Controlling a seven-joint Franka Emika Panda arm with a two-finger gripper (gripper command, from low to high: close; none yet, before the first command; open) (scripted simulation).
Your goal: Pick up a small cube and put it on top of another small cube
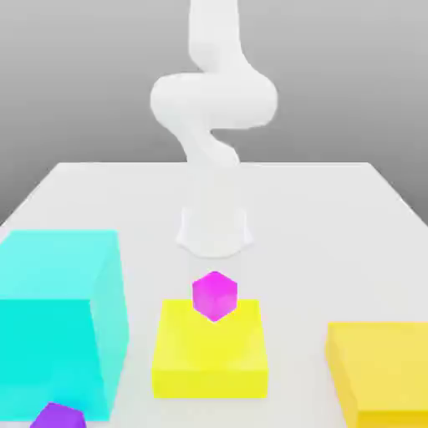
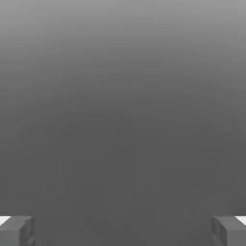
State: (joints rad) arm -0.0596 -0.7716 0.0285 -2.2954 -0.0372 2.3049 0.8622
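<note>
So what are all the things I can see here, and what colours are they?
small magenta cube: one, magenta-pink, sitting on the back edge of the flat yellow block in the middle
small purple cube: one, purple, on the table at the front, by the big cyan cube's front corner, partly cut off
big cyan cube: one, cyan, on the exterior view's left
flat yellow block: one, yellow, front middle
second yellow block: one, yellow, on the exterior view's right, partly cut off
white table: one, white, under everything
white robot arm: one, white, standing at the back middle
grey fingers: two, grey, wide apart with nothing between them
</note>
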